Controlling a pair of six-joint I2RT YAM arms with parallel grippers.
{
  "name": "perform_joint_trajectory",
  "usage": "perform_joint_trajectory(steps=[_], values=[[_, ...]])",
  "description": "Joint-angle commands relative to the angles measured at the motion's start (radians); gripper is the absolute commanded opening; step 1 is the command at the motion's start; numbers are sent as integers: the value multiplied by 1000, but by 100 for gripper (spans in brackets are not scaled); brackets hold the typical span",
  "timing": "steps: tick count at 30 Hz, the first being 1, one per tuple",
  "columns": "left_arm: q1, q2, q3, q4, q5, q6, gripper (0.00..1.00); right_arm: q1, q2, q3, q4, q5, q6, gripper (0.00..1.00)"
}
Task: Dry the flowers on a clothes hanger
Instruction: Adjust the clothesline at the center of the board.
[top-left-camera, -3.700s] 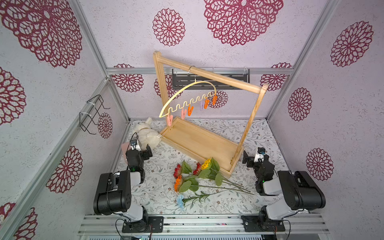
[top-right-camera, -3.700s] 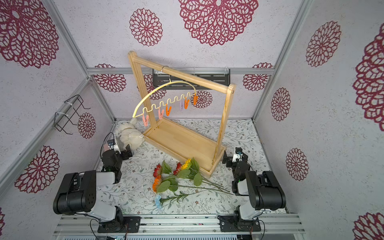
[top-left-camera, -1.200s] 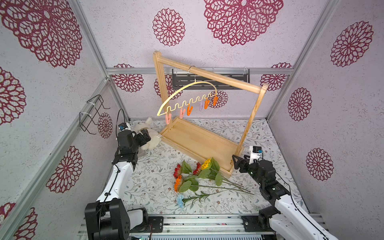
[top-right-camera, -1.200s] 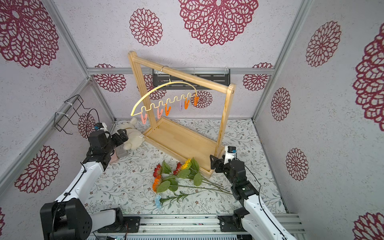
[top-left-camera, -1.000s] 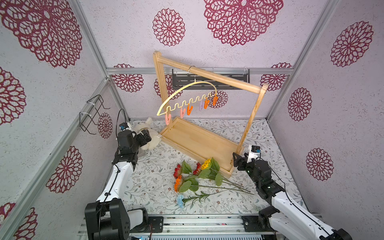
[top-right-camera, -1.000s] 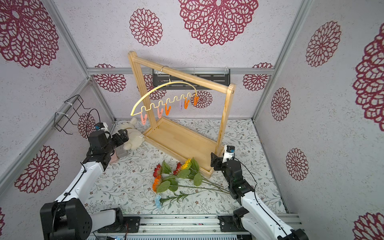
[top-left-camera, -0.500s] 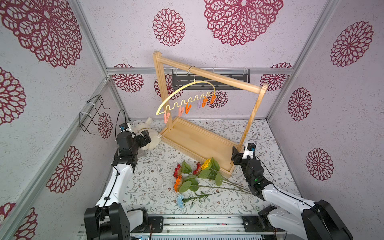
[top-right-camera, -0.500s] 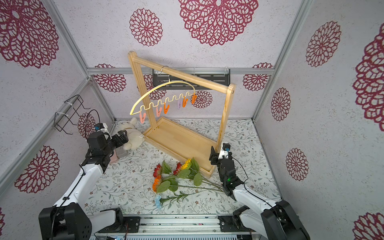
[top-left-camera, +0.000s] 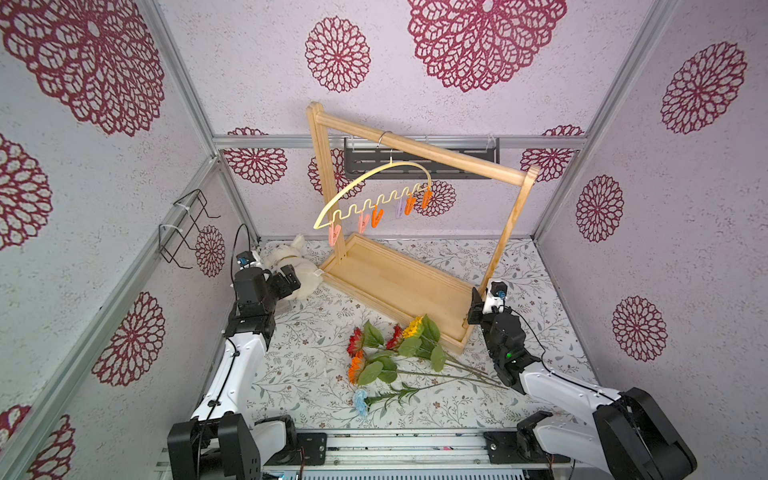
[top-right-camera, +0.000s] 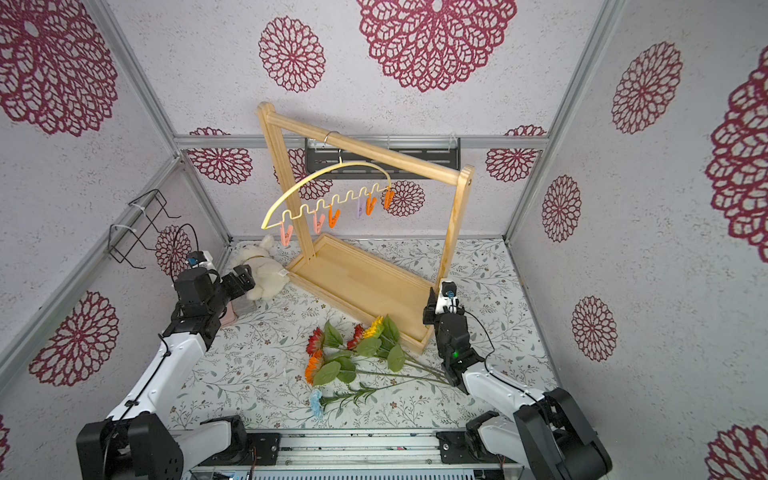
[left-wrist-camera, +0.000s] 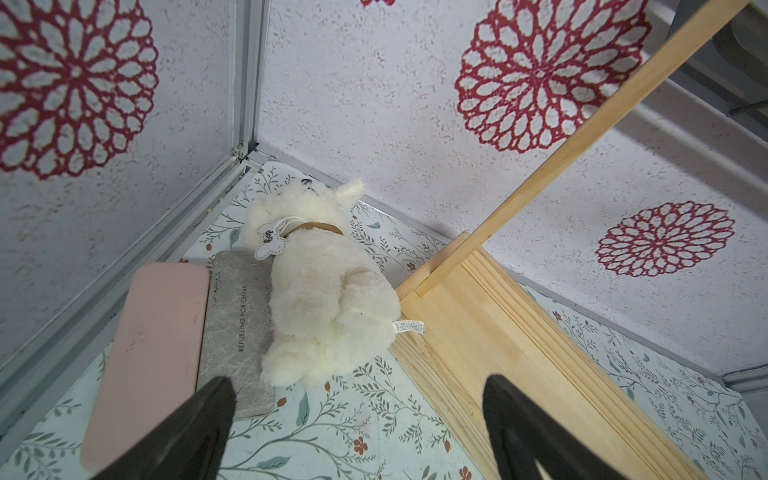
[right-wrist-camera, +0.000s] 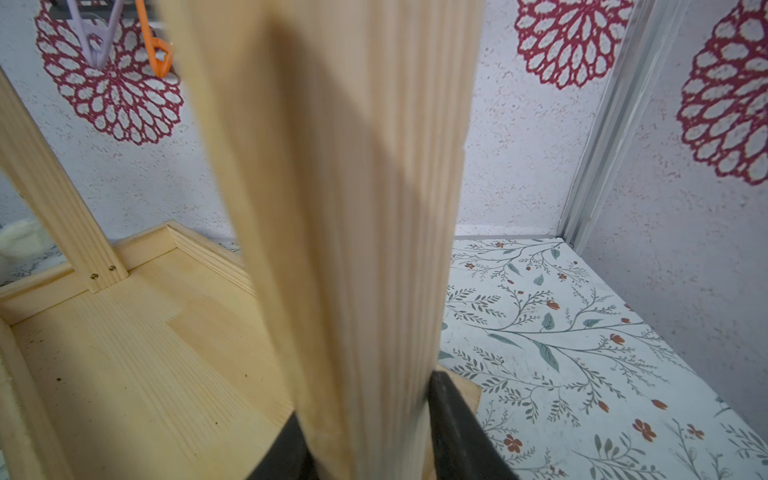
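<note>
Far left, a black wire rack (top-left-camera: 183, 232) hangs on the side wall. Below it the left pincer (top-left-camera: 289, 279) hovers with its fingers spread wide and nothing between them, aimed at a white plush dog (left-wrist-camera: 328, 291) lying in the far left corner of the worktop (top-left-camera: 316, 365). In both top views the pincer covers part of the dog. From the left wrist I can see the dog lies partly on a grey pad (left-wrist-camera: 241, 316), with a pink flat case (left-wrist-camera: 153, 353) just beside that, against the wall. Next comes the wooden rack (top-left-camera: 436, 156), set at a slant across the middle. The clothes hanger (top-left-camera: 399, 164) hooks over its top bar and tilts down to the left, its clothespins (top-left-camera: 376, 216) dangling with nothing clipped in them. The flowers (top-left-camera: 409, 345) lie in a loose heap on the worktop, near the rack's nearest corner, heads to the left and stems running right. The small blue one (top-left-camera: 360, 401) lies nearest of all. The stem ends pass under the right arm, so I cannot make out where they finish. The right pincer (top-left-camera: 477, 300) is low on the right post (right-wrist-camera: 332, 208), with a finger pressed to each side of it. In the right wrist view that post is blurred and fills most of the picture, hiding the hanger except for a lilac and an orange pin.
</note>
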Motion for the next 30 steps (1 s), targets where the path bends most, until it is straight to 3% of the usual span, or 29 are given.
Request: perform_joint_trajectory(steps=[1,9,18,30], values=[[2,-13,-9,11,-21,2,97,-66,-7,35,14,-58,-18,37],[3,-21,-21,15,-38,0,97,-150,45,70,-15,-225,-145,33],[3,-15,-20,36,-3,-16,97,-209,159,147,-2,-336,-179,27],[2,-24,-19,24,-25,17,98,-399,208,219,-65,-481,-226,21]])
